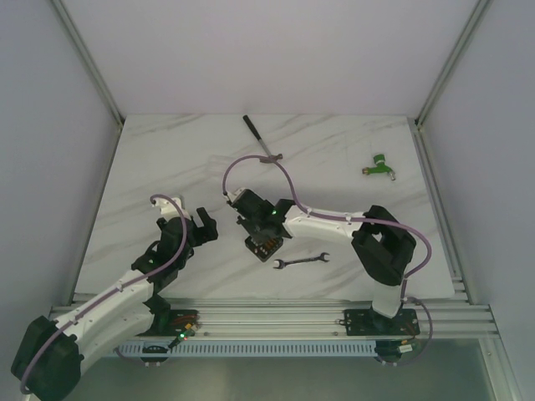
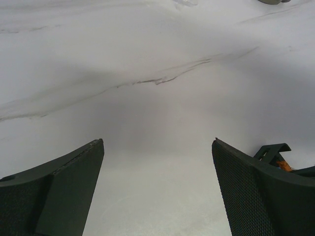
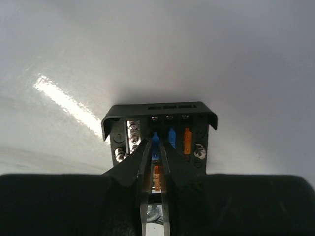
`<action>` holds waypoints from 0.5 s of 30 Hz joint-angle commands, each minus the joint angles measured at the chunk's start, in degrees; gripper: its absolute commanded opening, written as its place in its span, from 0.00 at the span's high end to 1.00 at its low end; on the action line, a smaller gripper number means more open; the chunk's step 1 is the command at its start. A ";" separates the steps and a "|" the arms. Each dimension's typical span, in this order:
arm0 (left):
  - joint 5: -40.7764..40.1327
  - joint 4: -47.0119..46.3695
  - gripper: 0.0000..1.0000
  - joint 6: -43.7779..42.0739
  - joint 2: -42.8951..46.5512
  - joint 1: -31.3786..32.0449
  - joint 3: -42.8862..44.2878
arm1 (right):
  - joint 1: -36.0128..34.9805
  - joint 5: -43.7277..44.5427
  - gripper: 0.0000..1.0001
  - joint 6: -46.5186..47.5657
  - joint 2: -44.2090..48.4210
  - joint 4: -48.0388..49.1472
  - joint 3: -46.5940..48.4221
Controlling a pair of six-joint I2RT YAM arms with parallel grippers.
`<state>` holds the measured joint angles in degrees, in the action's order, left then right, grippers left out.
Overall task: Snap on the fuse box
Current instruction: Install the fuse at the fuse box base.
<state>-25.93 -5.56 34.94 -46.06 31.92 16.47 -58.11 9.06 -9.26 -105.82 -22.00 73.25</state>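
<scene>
The fuse box (image 1: 266,250) is a small black square box lying flat on the white marble table, just in front of my right arm's wrist. In the right wrist view its open top (image 3: 158,109) shows blue and orange fuses and screw terminals. My right gripper (image 3: 156,143) (image 1: 256,230) hangs right over the box, its jaws a narrow slit apart above a blue and an orange fuse seated in the box, gripping nothing. My left gripper (image 2: 157,143) (image 1: 203,227) is wide open and empty over bare table, left of the box. A corner of the box (image 2: 273,150) shows past its right finger.
A small wrench (image 1: 303,261) lies just right of the fuse box. A black-handled tool (image 1: 261,140) lies at the back centre and a green part (image 1: 380,164) at the back right. Metal frame rails (image 1: 435,184) run along the table's sides.
</scene>
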 commanded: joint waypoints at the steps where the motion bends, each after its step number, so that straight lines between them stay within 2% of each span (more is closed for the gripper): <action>1: 0.41 -1.38 0.00 0.44 0.71 -0.27 -0.66 | -1.08 -1.06 0.80 -0.98 -0.47 -1.77 1.40; 9: 0.62 -1.38 0.00 0.57 0.96 -0.28 -0.78 | -1.16 -1.35 0.77 -1.19 -0.35 -1.81 1.45; 15: 0.77 -1.38 0.00 0.57 1.27 -0.28 -0.92 | -1.13 2.00 0.83 -1.46 -0.51 -2.67 1.32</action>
<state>-25.52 -5.56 35.16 -45.67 31.92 16.36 -58.94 8.60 -9.85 -105.82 -23.00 73.25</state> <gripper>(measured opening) 0.998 0.187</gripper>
